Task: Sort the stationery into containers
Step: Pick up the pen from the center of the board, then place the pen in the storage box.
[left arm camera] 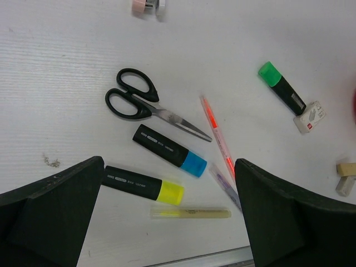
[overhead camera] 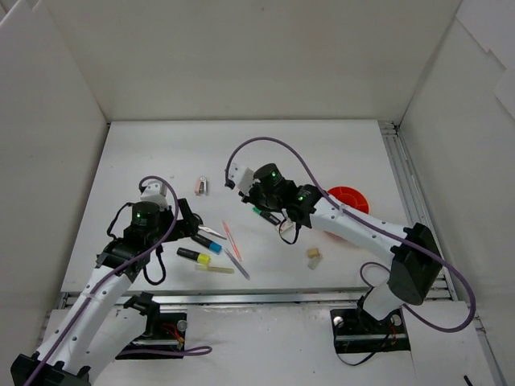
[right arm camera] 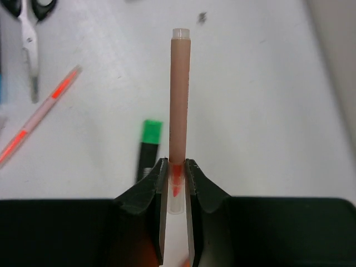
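Right gripper (right arm camera: 176, 172) clamped on the pinkish pen (right arm camera: 179, 94) by its end, pen jutting past the jaws near the green-tipped highlighter (right arm camera: 150, 133) (orange-red pot (overhead camera: 348, 197) behind that forearm) — left gripper (left arm camera: 168, 164) spread wide, empty.

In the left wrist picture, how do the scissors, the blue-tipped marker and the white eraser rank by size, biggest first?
1. scissors
2. blue-tipped marker
3. white eraser
All three differ clearly in size.

Overhead and both close wrist views share the scissors (left arm camera: 157, 113).
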Tool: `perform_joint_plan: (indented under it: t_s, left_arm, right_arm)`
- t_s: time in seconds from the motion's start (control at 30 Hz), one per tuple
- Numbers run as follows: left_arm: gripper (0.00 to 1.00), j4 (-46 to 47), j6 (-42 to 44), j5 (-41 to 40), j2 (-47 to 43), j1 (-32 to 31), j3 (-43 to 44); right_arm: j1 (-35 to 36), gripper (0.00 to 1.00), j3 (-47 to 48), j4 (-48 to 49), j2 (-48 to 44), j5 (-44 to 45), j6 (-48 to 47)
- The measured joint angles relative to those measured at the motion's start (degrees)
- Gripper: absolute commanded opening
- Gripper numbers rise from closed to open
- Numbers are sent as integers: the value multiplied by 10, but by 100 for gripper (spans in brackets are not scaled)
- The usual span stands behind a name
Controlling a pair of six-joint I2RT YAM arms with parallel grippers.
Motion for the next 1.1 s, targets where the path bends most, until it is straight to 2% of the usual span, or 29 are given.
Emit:
perform_joint_plan:
  t_s: [0.17, 0.33, 0.43, 0.57, 0.77, 0.97, 1.1]
  left_arm:
    - [100, -3, -5, -3, 1, 4, 0]
    - [100, -21, -13, -14, 1, 4, 8]
    - [99, -28, -18, -25, 1, 4, 13]
    - [100, -36, -26, -36, 4, 4, 13]
    - [100, -49, -30, -38, 29, 4, 16]
    - [100, -54, -40, -38, 45, 4, 17]
    - [100, -52, -49, -25, 45, 4, 17]
  right_arm:
    - [-3, 0, 52, 2, -21, 94, -209]
    - [-11, 0, 54, -31, -21, 205, -449]
    - [-12, 0, 43, -54, -25, 272, -572]
    - [-13, 0, -14, -92, -48, 353, -678]
    - [-15, 0, -52, -254, -88, 414, -725]
    - [-14, 0, -45, -440, -143, 420, -702]
    - [-15, 0, -50, -508, -145, 407, -686]
